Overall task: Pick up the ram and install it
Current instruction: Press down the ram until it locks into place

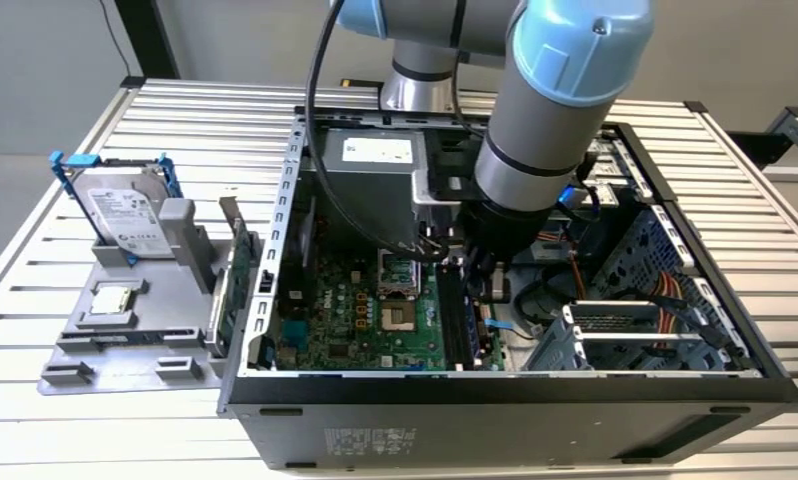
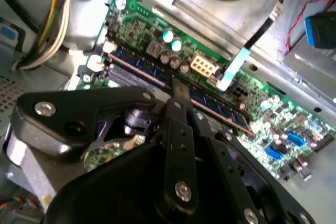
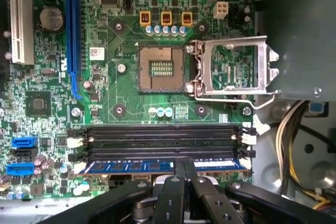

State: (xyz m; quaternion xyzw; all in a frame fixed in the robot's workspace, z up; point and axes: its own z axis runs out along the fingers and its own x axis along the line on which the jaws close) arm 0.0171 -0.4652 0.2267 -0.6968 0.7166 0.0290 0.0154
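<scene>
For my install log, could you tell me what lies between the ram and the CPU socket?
In the first wrist view, black memory slots lie between the ram and the CPU socket.

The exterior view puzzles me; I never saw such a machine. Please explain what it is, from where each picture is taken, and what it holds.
It is a robot arm of grey and light-blue tubes, reaching down into an open black metal computer case on a slatted metal table. The exterior view comes from a camera standing apart; both wrist views come from cameras riding on the arm, facing the green motherboard. Beside the case, a grey tray carries a silver hard drive in a blue frame and a green card. The black claw is shut on a long, thin blue-green circuit-board stick, lying along the slot beside the empty black slots.
</scene>
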